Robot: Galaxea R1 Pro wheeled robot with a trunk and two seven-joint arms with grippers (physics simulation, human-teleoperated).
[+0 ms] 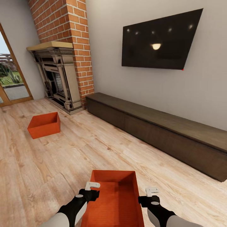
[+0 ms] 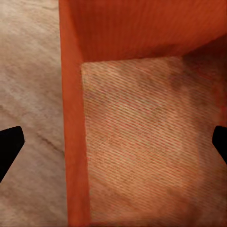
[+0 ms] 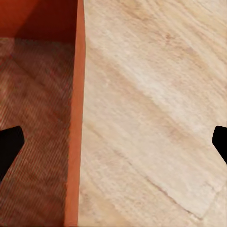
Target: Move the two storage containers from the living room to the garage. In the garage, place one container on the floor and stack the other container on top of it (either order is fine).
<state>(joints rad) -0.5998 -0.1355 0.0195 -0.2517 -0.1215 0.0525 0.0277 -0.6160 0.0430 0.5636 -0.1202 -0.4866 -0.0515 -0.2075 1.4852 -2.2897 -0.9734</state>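
Straddling: near container, at 6 o'clock on the wood floor
Left gripper: fingers apart, over its left wall
Right gripper: fingers apart, over its right wall
Far container: at 10 o'clock, near the fireplace

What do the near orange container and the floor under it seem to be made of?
Near container: probably plastic. It has a uniform orange-red colour, thin plain walls, a matte look and fine ribbing on its bottom in the left wrist view.

Floor: looks like light wood planks, with visible grain and plank seams; the render cannot tell real wood from laminate.
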